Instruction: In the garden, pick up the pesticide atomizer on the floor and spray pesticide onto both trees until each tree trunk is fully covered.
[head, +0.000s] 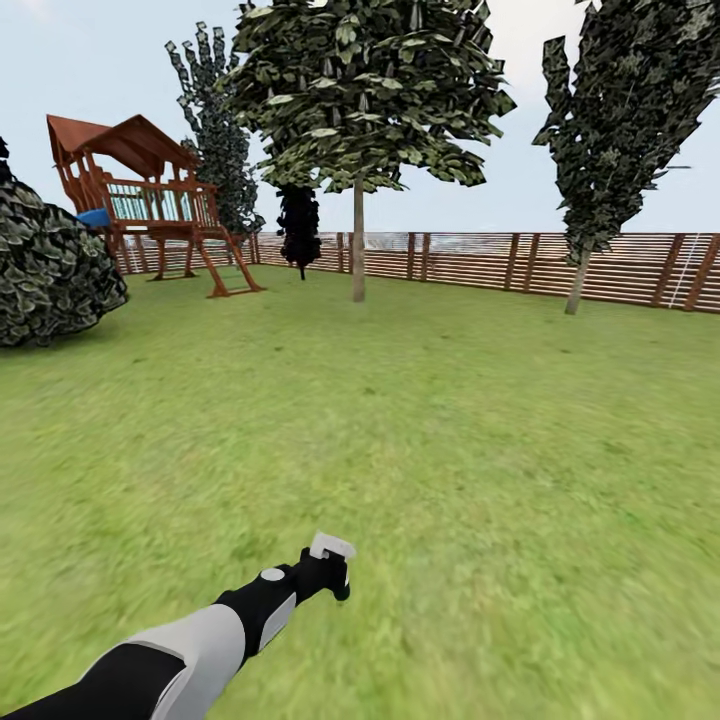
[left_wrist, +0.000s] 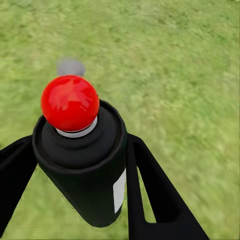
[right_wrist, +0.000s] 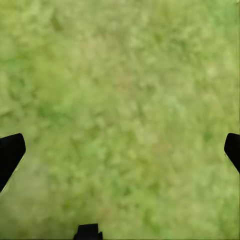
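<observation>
Four trees (head: 357, 90) stand beyond bare lawn (head: 450, 420); left claw (left_wrist: 75, 170) clamps the pesticide atomizer (left_wrist: 82, 165), right claw (right_wrist: 120, 150) spread wide.

**Green lawn under a pale sky**

Wide lawn (head: 450, 450) of mottled green, running back to a brown slatted wooden fence (head: 480, 258) along the far edge. At the far left corner, a wooden play tower (head: 140, 200) with a peaked roof and a bit of blue slide (head: 93, 216). Against the left edge, a big dark leafy bush (head: 45, 265). Flat, even daylight; hazy blue-white sky (head: 515, 180) above.
</observation>
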